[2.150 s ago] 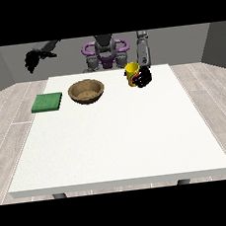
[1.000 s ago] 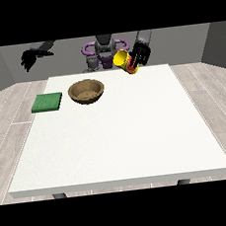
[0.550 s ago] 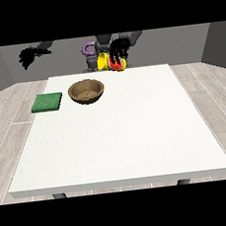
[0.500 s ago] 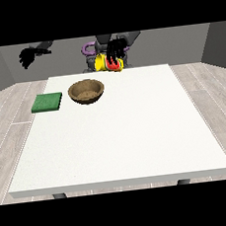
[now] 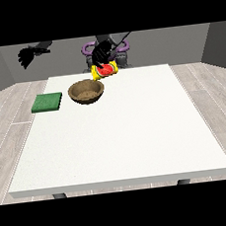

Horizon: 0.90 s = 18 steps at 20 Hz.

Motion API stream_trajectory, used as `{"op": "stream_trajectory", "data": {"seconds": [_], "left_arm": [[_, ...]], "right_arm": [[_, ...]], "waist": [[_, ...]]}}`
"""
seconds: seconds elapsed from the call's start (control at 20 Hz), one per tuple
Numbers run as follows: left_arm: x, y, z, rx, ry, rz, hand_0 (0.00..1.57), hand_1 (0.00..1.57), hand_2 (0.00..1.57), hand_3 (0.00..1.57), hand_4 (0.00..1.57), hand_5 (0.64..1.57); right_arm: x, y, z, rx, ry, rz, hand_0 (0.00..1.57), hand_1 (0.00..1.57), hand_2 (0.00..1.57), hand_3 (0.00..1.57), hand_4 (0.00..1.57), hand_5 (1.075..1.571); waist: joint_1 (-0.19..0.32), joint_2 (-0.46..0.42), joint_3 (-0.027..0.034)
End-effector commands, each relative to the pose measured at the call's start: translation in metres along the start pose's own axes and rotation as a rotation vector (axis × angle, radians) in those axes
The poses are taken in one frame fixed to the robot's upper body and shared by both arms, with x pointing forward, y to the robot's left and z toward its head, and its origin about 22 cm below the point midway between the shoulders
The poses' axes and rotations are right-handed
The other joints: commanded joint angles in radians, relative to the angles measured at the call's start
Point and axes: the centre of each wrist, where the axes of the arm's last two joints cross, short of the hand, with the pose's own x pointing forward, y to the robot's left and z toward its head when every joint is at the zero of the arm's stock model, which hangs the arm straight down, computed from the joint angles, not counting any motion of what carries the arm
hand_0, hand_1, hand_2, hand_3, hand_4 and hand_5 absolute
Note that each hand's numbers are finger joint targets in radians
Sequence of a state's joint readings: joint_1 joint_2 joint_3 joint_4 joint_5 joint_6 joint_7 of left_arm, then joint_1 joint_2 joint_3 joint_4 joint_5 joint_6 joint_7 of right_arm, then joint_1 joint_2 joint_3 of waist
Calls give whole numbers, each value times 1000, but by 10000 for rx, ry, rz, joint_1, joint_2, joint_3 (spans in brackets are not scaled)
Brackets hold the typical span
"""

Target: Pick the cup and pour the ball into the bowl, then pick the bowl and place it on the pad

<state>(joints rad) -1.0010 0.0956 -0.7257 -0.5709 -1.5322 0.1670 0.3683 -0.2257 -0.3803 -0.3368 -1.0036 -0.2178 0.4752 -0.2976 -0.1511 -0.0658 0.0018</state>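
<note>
The hand at the view's right (image 5: 101,54) grasped the cup (image 5: 104,70), tipped just above the bowl's (image 5: 86,92) far rim, so the pour seemed underway, the bowl's move to the pad (image 5: 47,102) left of it remained, and the other hand (image 5: 27,56) hung half-curled, holding nothing.

A bare room: grey walls (image 5: 0,68), wood-plank floor (image 5: 10,126), one white table (image 5: 122,134).

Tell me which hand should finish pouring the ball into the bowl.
The left hand, at the view's right: it is curled round the tilted yellow-and-red cup, just above the rim of the brown wooden bowl. The other hand hangs high, off past the green square pad.
</note>
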Motion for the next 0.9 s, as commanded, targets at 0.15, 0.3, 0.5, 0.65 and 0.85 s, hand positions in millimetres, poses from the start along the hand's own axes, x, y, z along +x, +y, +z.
{"op": "stream_trajectory", "data": {"seconds": [0.15, 0.3, 0.5, 0.65, 0.85], "left_arm": [[17, 11, -2, -110, -1112, -2334, 1449, 1449, 1571, 1571, 1529, 1137], [42, 19, 9, -260, -1740, -2014, 1445, 1445, 1571, 1571, 1527, 1134], [-12, 15, -2, 233, 732, 1981, 1480, 1480, 1571, 1571, 1495, 1222], [-25, 9, 2, 229, 3189, 5880, 1301, 1301, 1571, 1571, 1571, 1190], [-34, -7, 16, 694, 5106, 10017, 1023, 1023, 1257, 941, 1391, 1300]], "right_arm": [[7, 1, -9, -285, -66, -27, 0, 0, 0, 0, 0, 1571], [-10, -5, 14, -274, 901, -113, 0, 0, 0, 0, 0, 1571], [-15, 1, 13, -852, 935, -317, 0, 0, 0, 0, 0, 1567], [-9, 0, 11, -874, 821, -369, 0, 0, 0, 0, 0, 1567], [-16, 4, 18, -1220, 921, -315, 0, 0, 0, 0, 225, 1565]], "waist": [[224, 27, -17], [551, -689, -17], [955, -181, -56], [1304, -181, -140], [1543, -23, -165]]}}
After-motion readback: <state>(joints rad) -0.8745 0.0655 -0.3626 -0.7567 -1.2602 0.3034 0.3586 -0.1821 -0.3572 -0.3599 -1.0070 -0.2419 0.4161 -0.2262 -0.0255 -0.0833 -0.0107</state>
